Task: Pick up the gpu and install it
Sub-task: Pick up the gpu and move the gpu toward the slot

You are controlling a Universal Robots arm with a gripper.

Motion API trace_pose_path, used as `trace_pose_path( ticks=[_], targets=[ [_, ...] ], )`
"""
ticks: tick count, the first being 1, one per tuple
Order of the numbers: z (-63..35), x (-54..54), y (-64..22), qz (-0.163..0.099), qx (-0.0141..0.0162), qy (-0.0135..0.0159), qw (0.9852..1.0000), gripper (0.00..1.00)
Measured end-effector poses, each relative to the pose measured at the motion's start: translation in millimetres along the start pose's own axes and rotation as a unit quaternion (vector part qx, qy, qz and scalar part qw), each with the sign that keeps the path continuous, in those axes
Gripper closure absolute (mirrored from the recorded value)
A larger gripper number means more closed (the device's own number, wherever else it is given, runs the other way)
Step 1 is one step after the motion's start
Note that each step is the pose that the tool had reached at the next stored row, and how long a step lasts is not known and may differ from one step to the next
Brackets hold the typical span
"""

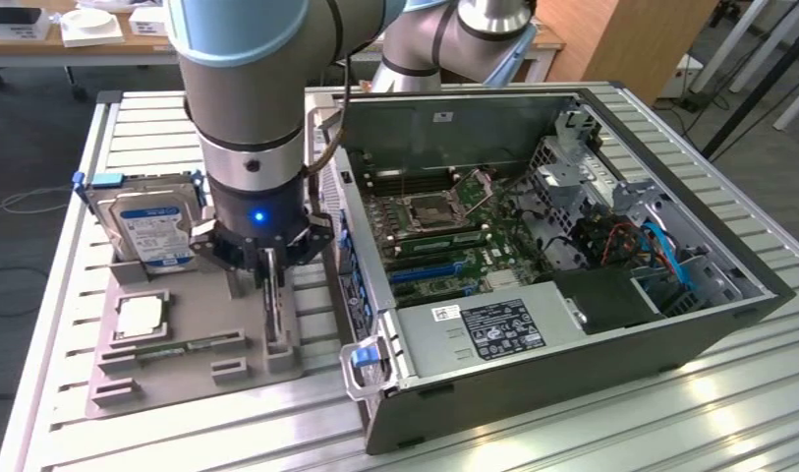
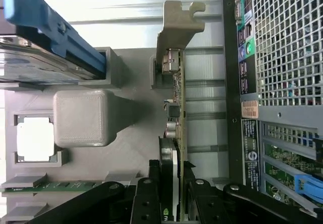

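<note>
The gpu (image 1: 278, 313) stands on its edge in a slot of the grey holder tray (image 1: 176, 379), just beside the computer case. In the wrist view the gpu (image 2: 177, 98) shows edge-on, a thin green-edged board with a metal bracket (image 2: 177, 19) at its far end and a black cooler near the fingers. My gripper (image 1: 270, 275) reaches straight down over it. The gripper (image 2: 171, 186) has one black finger (image 2: 146, 199) pressed on each face of the card, shut on it. The card still sits in its slot.
The open computer case (image 1: 713, 324) lies at the exterior view's right, motherboard (image 1: 438, 231) exposed, its rear panel (image 2: 282, 57) close to the card. On the tray stand a silver hard drive (image 1: 147, 228), a processor (image 1: 140, 317) and a green memory stick (image 1: 190, 345).
</note>
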State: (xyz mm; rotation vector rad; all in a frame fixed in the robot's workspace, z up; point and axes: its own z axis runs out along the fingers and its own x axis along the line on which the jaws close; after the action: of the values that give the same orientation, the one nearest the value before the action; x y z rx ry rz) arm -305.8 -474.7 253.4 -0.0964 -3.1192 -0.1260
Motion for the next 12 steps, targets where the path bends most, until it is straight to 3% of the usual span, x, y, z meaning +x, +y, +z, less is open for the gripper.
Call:
trace_pose_path(
  ticks=[7,12],
  targets=[
    [-21.7,0.5,1.6,-0.006,-0.0026,0.0009,1.0000,0.73],
    [-44.4,0.9,3.3,-0.008,-0.0027,0.0012,1.0000,0.73]
  ],
)
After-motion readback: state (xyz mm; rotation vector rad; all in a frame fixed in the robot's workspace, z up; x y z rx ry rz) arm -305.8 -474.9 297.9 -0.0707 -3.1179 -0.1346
